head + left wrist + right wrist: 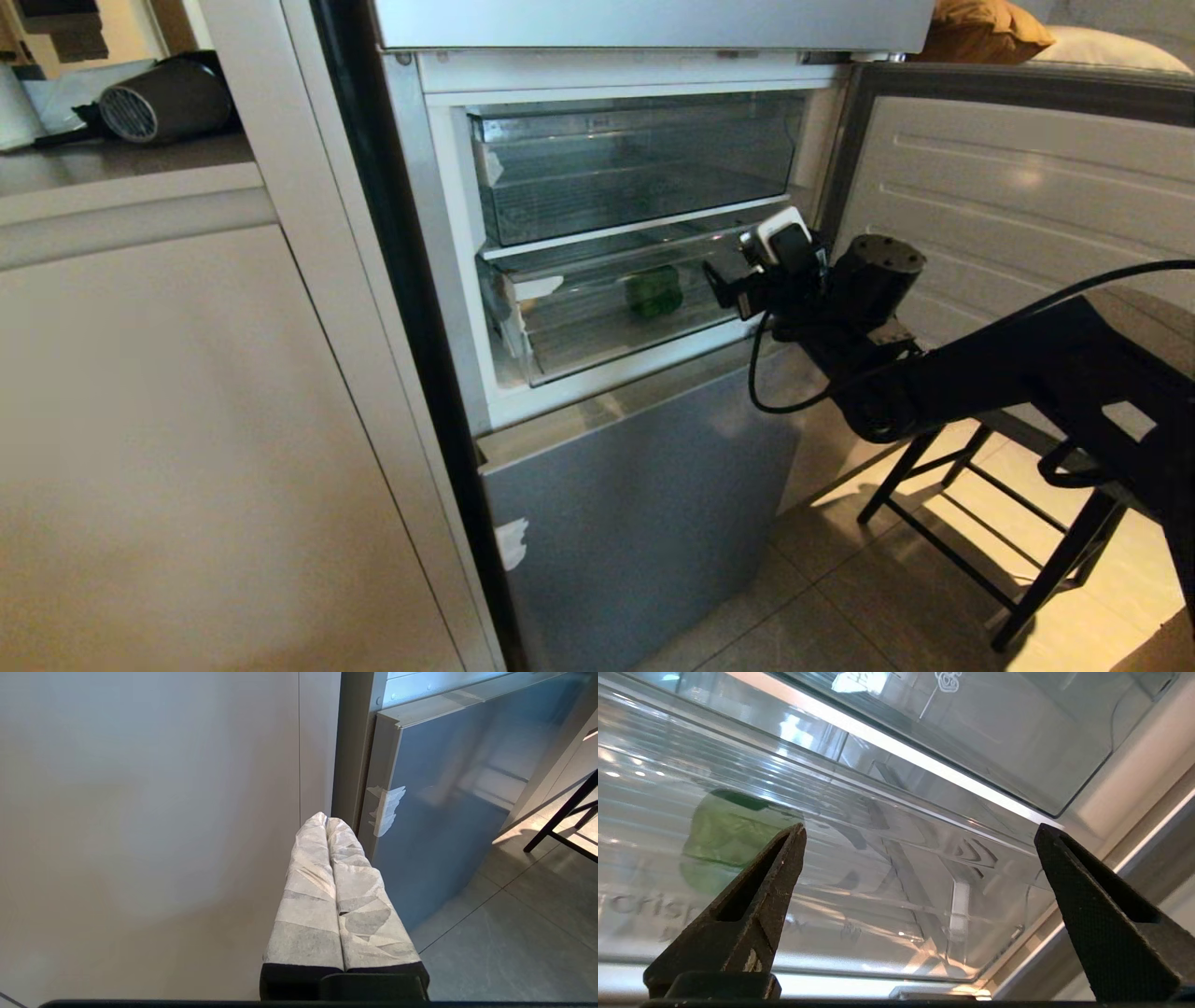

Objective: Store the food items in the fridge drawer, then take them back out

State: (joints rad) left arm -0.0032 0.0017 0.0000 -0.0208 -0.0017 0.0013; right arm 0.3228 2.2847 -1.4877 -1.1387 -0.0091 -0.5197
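The fridge drawer is the lower of two clear plastic bins inside the open fridge. A glossy dark-green pepper lies on its ribbed floor and shows through the clear front wall as a green blur. My right gripper hovers just in front of the drawer's right end. Its fingers are spread wide in the right wrist view, with nothing between them. My left gripper hangs parked low beside the beige cabinet, its white-wrapped fingers pressed together.
An empty clear upper bin sits above the drawer. The fridge door stands open to the right, close behind my right arm. A black stool stands on the tiled floor. Below are a silver-grey lower panel and beige cabinet fronts.
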